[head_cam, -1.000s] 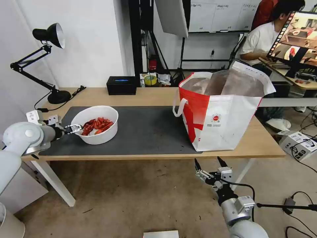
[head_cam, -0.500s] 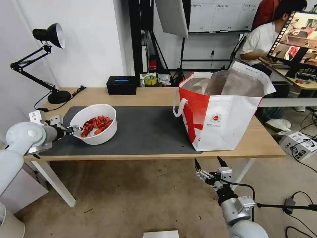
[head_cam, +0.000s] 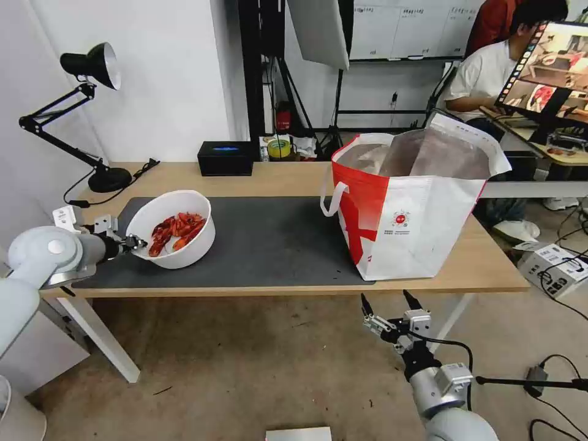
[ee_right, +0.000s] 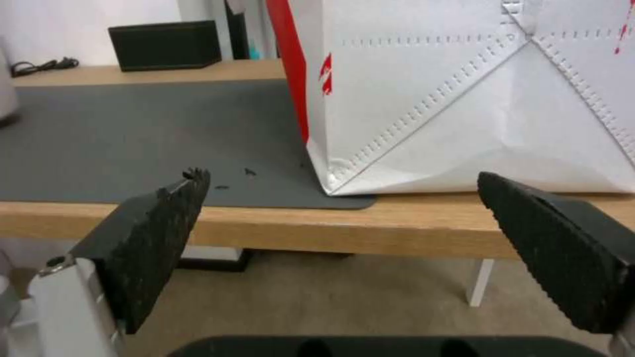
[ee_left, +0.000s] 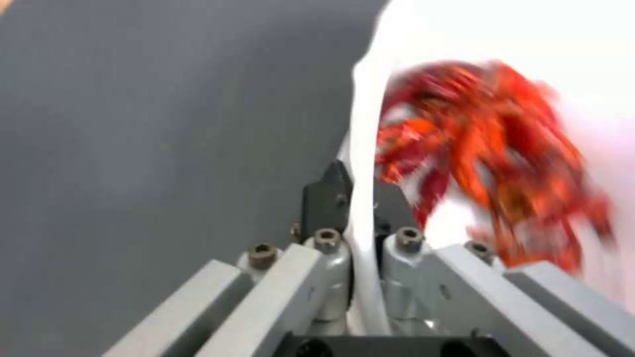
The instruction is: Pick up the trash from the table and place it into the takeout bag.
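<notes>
Bowl (head_cam: 174,229) of red shells, tilted at left of the worktop (head_cam: 282,179), looks thin, light, likely slippery and spill-prone, so the left gripper (head_cam: 136,243) jaws pinching its near rim suit it; right gripper (head_cam: 387,304) jaws gape, low centre.

The left arm reached in from the table's left edge, and the left gripper (head_cam: 136,242) was closed on the rim of the bowl (head_cam: 184,252). The right gripper (head_cam: 387,301) hung below the table's front edge, fingers spread wide.

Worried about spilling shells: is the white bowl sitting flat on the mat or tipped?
Tipped. The white bowl leans with its gripped side low, the left gripper shut on its rim, opening tilted away from the takeout bag.
</notes>
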Tool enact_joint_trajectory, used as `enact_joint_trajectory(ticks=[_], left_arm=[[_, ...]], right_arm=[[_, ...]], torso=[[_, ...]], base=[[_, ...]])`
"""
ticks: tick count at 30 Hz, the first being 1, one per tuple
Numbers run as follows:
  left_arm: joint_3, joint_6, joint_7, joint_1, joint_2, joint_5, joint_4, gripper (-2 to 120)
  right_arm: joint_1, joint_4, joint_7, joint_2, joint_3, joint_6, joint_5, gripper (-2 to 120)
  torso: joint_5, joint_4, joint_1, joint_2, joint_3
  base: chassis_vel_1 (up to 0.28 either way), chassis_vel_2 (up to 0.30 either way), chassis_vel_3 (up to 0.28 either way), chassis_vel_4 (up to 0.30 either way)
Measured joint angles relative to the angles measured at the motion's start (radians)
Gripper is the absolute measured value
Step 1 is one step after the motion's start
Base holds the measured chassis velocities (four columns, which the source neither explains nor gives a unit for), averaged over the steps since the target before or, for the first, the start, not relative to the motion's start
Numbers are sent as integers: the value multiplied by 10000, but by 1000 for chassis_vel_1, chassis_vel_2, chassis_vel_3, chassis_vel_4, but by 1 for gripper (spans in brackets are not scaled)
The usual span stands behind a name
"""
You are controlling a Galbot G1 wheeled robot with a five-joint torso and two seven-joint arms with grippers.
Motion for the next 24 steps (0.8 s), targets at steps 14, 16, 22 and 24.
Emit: enact_joint_trajectory(ticks=[14, 16, 22, 24], left_arm=[[-260, 0, -211, -446, 297, -376, -1083, 0], [-245, -1, -236, -694, 371, -474, -1279, 0], [414, -3, -461, -2039, 485, -1010, -1784, 0], [913, -3, -697, -2814, 421, -1298, -2014, 0]], right_arm=[[0, 0, 0, 0, 0, 0, 0, 100], [0, 1, 0, 0, 0, 0, 0, 100], [0, 0, 0, -1, 0, 0, 0, 100], [0, 0, -1, 0, 0, 0, 0, 100]], torso=[[1, 1, 0, 0, 0], [1, 1, 0, 0, 0], [1, 1, 0, 0, 0], [4, 1, 0, 0, 0]], base=[[0, 0, 0, 0], [0, 0, 0, 0], [0, 0, 0, 0], [0, 0, 0, 0]])
